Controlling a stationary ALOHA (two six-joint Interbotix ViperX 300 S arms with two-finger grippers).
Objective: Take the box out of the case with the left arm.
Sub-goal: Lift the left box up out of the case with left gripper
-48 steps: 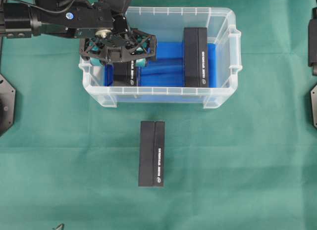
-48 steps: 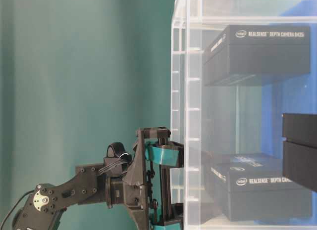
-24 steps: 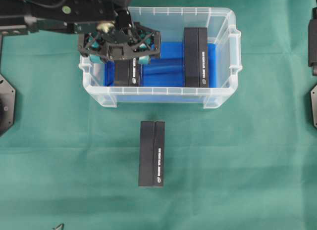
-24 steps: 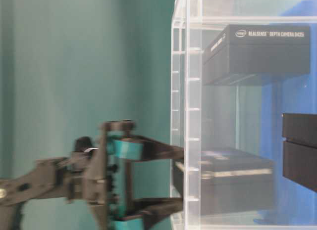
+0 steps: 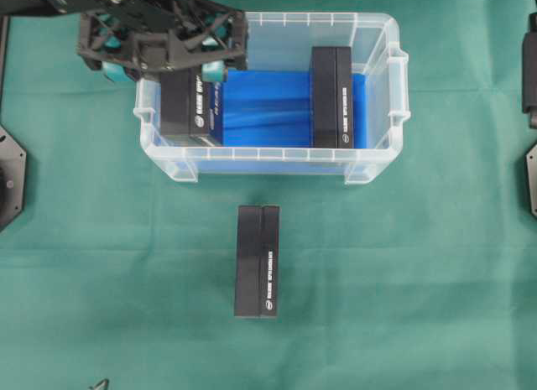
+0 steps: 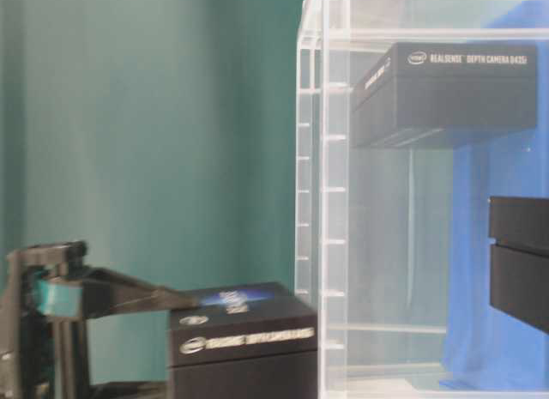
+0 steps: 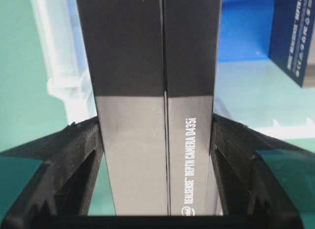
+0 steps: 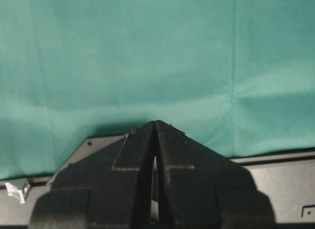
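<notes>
The left pincer [image 5: 164,50] grips a black box [image 5: 191,105] between its pads, lifted above the left end of the case [image 5: 382,38]. Carrying it clear and setting it on the desk [image 5: 419,264] remains. Farther right, the right pincer [image 8: 155,135] is closed, empty.

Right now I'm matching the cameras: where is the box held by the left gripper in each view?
Overhead: held box, upper left, over the case's left end.
Table-level: bottom centre, just outside the case wall.
Left wrist: centre, between the left gripper's fingers.
Right wrist: not in it.
Shared landmark: the case.
</notes>
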